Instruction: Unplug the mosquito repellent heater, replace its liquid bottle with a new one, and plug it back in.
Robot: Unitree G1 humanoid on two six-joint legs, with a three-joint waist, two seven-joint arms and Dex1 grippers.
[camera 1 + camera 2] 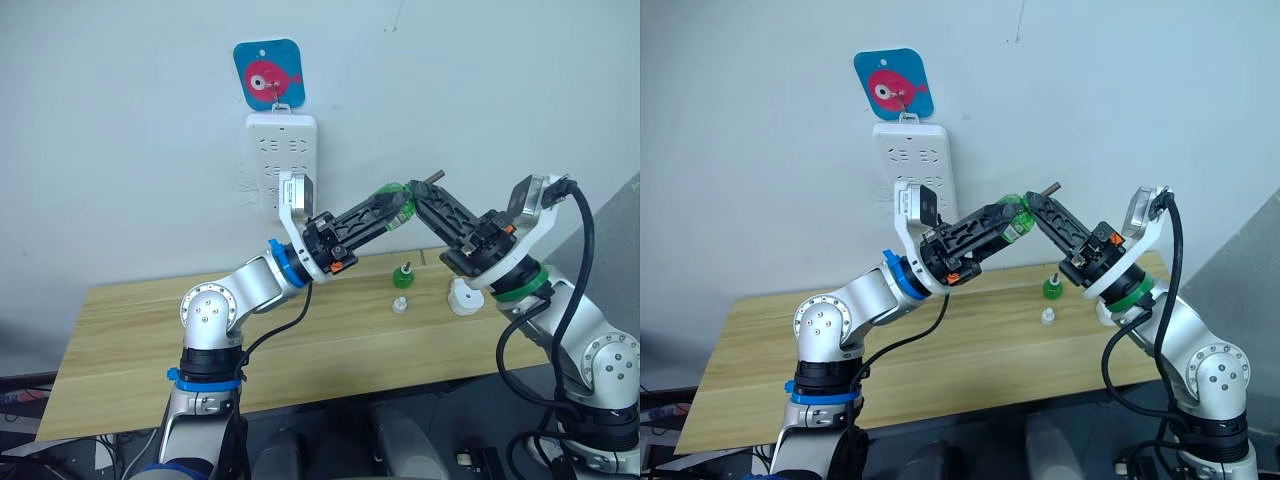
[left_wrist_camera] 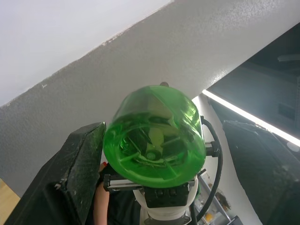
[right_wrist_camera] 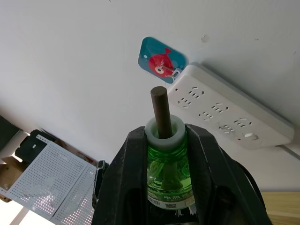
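Green translucent plastic sits between both pincers, held in the air above the bench (image 1: 150,330). The right pincer (image 3: 165,154) pinches the neck of a green bottle (image 1: 395,192), its two black fingers pressed on either side just below a whitish collar from which a dark wick rises. The left pincer (image 1: 398,212) grips the bottle's round base from the opposite end, likely so one arm steadies while the other works the neck. Below, on the bench, stand a second small green bottle (image 1: 402,275), a tiny whitish cap (image 1: 398,305) and the white heater (image 1: 466,297) near the right arm, unplugged. Behind, a white power strip (image 1: 281,160) hangs on the wall (image 1: 480,90).
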